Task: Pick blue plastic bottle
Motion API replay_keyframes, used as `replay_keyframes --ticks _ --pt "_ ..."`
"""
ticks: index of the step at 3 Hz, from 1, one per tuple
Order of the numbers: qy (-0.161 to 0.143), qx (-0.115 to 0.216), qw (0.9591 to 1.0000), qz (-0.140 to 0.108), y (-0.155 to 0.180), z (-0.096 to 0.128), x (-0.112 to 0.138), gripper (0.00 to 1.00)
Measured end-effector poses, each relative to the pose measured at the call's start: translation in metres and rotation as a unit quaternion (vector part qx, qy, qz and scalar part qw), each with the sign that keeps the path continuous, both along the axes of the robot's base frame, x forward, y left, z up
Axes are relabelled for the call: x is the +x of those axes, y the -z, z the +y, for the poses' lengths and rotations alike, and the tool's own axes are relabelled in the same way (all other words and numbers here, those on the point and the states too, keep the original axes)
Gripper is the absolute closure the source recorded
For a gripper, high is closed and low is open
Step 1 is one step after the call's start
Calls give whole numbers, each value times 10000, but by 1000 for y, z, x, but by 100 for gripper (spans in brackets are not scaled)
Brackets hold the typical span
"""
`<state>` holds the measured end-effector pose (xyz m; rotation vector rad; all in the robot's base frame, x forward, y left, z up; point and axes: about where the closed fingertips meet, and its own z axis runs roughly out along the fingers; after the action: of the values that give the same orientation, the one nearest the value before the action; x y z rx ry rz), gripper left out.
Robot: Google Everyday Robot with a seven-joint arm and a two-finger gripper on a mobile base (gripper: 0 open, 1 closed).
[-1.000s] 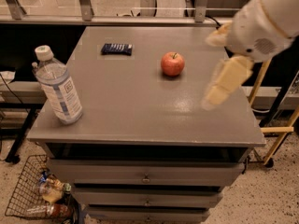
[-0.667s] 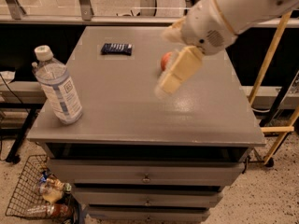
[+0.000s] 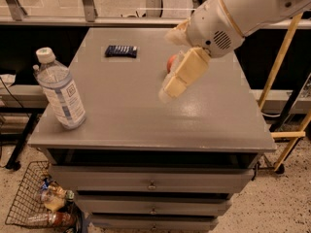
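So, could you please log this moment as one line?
phase: pre-grasp | blue plastic bottle: upright, front-left corner, not held | hand: over table centre, apart from bottle | apple: partly behind hand

Grey table (image 3: 204, 120) carries blue plastic bottle (image 3: 60, 93), dark-blue bar (image 3: 121, 51) and apple (image 3: 171, 62); hand (image 3: 168, 90) hovers above its middle.

The cream-coloured two-finger gripper (image 3: 176, 80) on the white arm is travelling toward 9 o'clock across the grey cabinet top (image 3: 146, 123). It is leaving the 3 o'clock edge and is hanging over the middle. It is nearing the clear, blue-labelled plastic bottle (image 3: 60, 89). It is hiding most of the small red apple (image 3: 170, 62), leaving only a sliver.
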<state>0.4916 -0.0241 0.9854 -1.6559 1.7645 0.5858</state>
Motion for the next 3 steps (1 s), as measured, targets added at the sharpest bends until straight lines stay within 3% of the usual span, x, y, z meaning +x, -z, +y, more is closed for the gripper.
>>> replay_keyframes --ticks 1,3 --pt "-265 163 9994 147 12 30 -14 0" --pt "-683 839 9933 400 47 127 -40 0"
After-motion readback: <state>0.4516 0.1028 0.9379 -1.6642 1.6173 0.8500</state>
